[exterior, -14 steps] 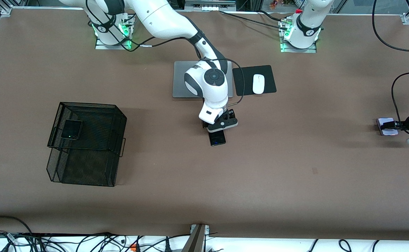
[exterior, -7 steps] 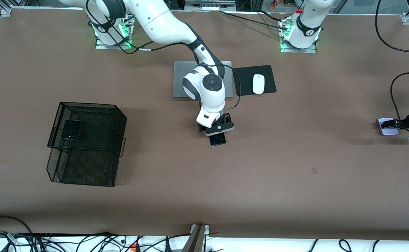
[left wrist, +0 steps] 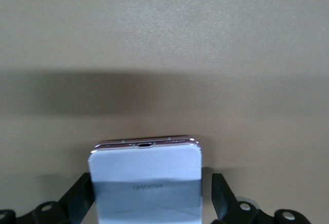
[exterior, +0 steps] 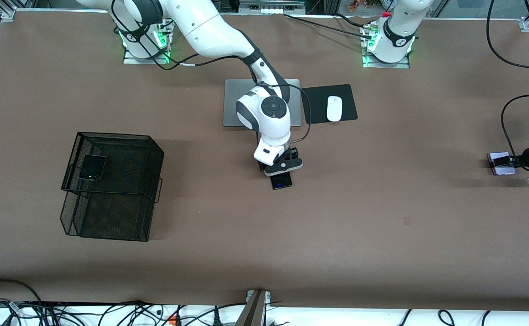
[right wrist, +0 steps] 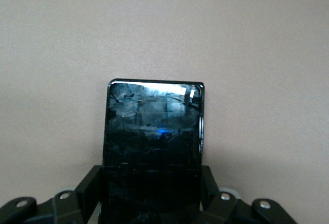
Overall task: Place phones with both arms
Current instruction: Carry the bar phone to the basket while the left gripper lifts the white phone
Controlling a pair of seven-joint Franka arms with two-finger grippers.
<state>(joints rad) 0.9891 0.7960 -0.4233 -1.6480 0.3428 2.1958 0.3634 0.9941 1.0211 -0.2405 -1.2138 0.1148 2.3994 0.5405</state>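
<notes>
On the counter (exterior: 382, 226), front view: right gripper (exterior: 283, 171) down at mid-counter on long black phone (exterior: 281, 181); left gripper (exterior: 513, 159) at lavender-white phone (exterior: 500, 164), toward the left arm's end; small black phone (exterior: 93, 167) on mesh basket (exterior: 110, 213).

Left wrist view: jaws released, straddling lavender-white phone (left wrist: 145, 183).

Right wrist view: jaws clenched on long black phone (right wrist: 152, 142).

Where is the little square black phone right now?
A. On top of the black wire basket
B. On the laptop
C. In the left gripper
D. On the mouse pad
A: the small black phone lies flat on the top mesh of the black wire basket, toward the right arm's end of the table, with neither gripper near it.
</notes>
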